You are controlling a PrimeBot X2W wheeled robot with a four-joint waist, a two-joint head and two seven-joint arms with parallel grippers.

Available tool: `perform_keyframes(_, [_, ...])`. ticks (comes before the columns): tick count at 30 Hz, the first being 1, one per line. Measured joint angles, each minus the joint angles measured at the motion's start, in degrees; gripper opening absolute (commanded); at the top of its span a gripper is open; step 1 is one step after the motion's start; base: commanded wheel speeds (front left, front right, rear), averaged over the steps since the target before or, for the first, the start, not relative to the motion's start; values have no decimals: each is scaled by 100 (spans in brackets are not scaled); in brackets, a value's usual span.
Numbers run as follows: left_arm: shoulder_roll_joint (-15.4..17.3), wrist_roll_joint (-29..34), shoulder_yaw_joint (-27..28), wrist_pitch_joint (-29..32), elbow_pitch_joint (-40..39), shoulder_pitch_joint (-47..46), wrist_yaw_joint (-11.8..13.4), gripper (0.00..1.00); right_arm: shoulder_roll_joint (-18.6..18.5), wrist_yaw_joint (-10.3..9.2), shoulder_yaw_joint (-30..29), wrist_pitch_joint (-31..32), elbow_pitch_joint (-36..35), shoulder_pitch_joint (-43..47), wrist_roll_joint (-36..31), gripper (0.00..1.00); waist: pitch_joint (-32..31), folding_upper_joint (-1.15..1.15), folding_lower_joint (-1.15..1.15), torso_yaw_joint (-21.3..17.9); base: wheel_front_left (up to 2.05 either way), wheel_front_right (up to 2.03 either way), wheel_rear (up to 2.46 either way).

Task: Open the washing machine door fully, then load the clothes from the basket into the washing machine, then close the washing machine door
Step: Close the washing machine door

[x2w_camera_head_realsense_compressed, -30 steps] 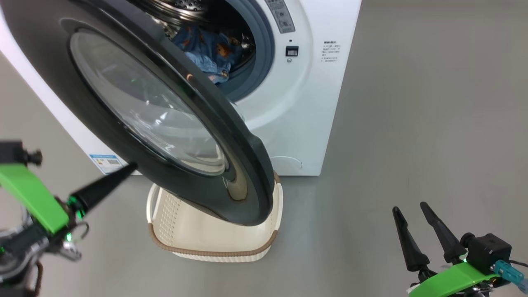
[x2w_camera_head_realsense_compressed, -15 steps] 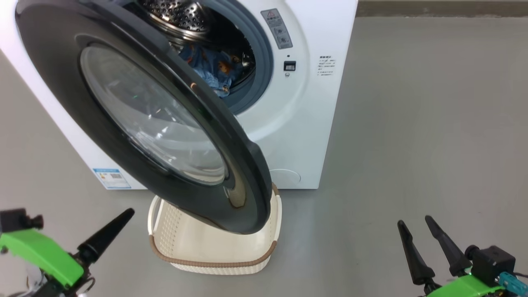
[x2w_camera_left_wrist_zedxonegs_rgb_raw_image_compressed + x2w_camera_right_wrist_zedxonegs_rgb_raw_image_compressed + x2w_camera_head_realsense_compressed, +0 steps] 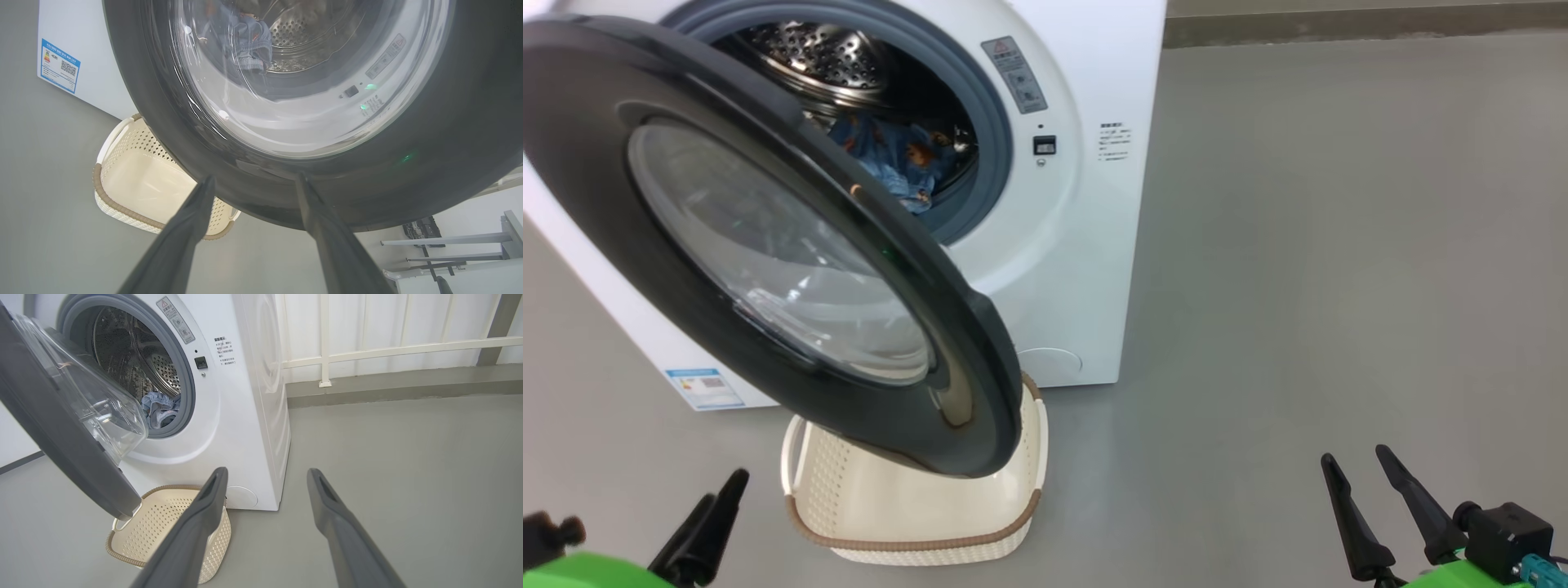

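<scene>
The white washing machine (image 3: 1078, 269) stands at the upper left, and its black door (image 3: 588, 163) hangs partly open over the cream basket (image 3: 915, 543). A light blue garment (image 3: 894, 155) lies in the steel drum, also seen as the blue garment (image 3: 159, 408); I cannot make out the cream one. The part of the basket (image 3: 171, 488) that shows holds nothing. My left gripper (image 3: 724, 487) is low at the left, open, facing the door's outer face (image 3: 449, 122) without touching it. My right gripper (image 3: 1354, 457) is open and empty over the floor at the lower right.
Grey floor (image 3: 1298, 245) spreads to the right of the machine. A white railing (image 3: 367, 351) and wall run behind it. A blue label (image 3: 704, 388) marks the machine's lower left corner. A pale metal frame (image 3: 449, 241) stands past the door in the left wrist view.
The head camera has shifted, sliding the whole scene left and down. My left gripper has drawn back from the door's lower edge toward the bottom left corner. The right gripper has hardly moved.
</scene>
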Motion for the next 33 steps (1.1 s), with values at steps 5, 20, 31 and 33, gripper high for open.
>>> perform_keyframes(5, [214,298,-485,-892,204,57,0,100,-7,0,-20,0,10,85,71,100,-1,0,0,-144,0,0,0])
perform_keyframes(20, [-208,2792,79,-1677,829,-1,-1,100,-7,0,-198,0,14,82,80,100,27,0,0,-319,0,0,0])
perform_keyframes(31, [-770,4585,758,-1684,332,171,-8,100,-4,0,-343,0,16,77,81,100,0,0,0,-277,0,0,0])
perform_keyframes(33, [-838,4742,780,-1684,308,247,-8,100,-4,0,-347,0,16,77,81,100,-2,0,0,-279,0,0,0])
